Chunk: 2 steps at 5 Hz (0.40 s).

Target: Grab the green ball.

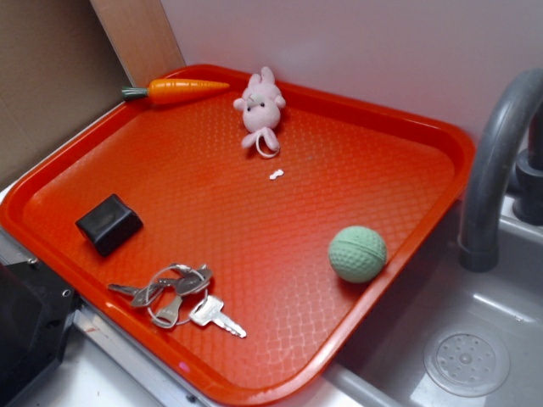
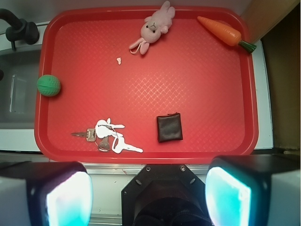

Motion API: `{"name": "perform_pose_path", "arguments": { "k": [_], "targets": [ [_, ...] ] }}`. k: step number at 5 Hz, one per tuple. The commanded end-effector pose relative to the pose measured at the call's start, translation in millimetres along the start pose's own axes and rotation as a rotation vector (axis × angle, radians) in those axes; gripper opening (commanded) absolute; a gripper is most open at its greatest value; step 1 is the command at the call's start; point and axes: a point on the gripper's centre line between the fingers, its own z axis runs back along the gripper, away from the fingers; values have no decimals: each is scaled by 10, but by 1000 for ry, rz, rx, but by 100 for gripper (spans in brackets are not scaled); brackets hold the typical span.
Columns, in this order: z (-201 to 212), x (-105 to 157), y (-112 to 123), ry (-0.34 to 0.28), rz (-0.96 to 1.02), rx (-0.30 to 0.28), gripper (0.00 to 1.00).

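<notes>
You've got the green ball (image 1: 357,253) sitting on the red tray (image 1: 254,220), right against its rim on the sink (image 1: 475,339) side. Gripper (image 2: 149,188) hangs over the tray's near edge w/ fingers (image 2: 66,197) spread wide, nothing between them. Keys (image 2: 108,136), black pouch (image 2: 169,128), bunny (image 2: 153,28) & carrot (image 2: 221,30) lie well apart from the ball.

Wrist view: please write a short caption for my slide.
Open jaws above a red tray with the green ball at its edge, keys, pouch, bunny, carrot.
</notes>
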Motion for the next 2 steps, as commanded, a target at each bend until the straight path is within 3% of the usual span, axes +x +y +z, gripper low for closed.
{"name": "perform_pose_path", "arguments": {
  "k": [1,2],
  "targets": [
    [0,0,0,0,0,0,100],
    [-398,-62,-485,-51,-248,-55,100]
  ]
}}
